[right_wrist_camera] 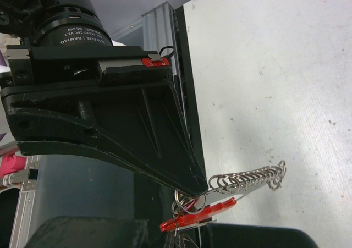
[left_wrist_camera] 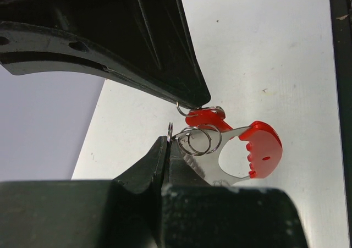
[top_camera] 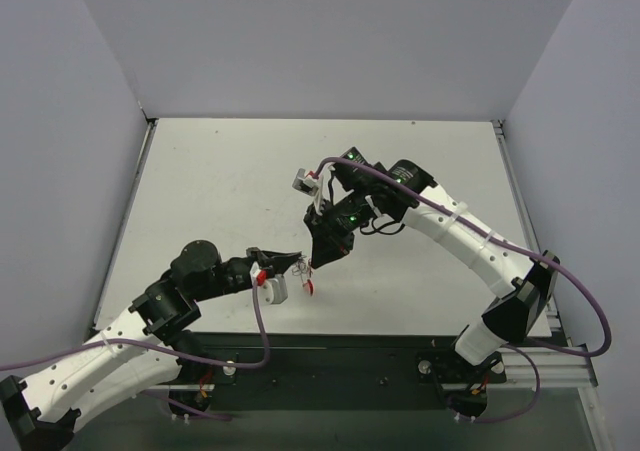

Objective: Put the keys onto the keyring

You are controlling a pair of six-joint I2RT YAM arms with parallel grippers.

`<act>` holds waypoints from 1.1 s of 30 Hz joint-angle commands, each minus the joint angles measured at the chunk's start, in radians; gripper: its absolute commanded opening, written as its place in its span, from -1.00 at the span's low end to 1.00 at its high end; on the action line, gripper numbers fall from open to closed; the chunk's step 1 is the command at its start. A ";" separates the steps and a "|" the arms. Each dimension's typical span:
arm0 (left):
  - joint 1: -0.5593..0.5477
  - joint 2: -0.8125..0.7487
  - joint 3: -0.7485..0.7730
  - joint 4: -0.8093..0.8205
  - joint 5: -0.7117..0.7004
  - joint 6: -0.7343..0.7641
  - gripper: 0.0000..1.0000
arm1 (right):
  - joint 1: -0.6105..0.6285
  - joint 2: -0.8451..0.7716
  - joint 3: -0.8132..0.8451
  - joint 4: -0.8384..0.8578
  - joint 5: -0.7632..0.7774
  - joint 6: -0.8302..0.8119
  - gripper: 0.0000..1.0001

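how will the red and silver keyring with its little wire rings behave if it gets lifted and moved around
The red and silver keyring looks stiff, so it probably keeps its shape in the left gripper. Its small silver wire rings sit loose, so they likely swing and slide when moved. It looks thin and light, and smooth metal may slip.

One keyring (left_wrist_camera: 263, 149), one red-tagged key (left_wrist_camera: 204, 116), two arms (top_camera: 470, 236)

A keyring (left_wrist_camera: 263, 149), half bright red arc, half silver band strung with small silver rings (left_wrist_camera: 196, 141), hangs in mid-air, a red-tagged key (left_wrist_camera: 206, 116) at its upper end.
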 commanded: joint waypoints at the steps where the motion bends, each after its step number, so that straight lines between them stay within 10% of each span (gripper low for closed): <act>1: -0.001 -0.021 0.018 0.036 0.014 0.010 -1.00 | 0.000 0.017 0.034 -0.037 -0.009 -0.017 -1.00; 33: -0.021 -0.027 0.002 0.011 -0.009 0.063 -1.00 | -0.006 0.123 0.164 -0.198 0.000 -0.106 -1.00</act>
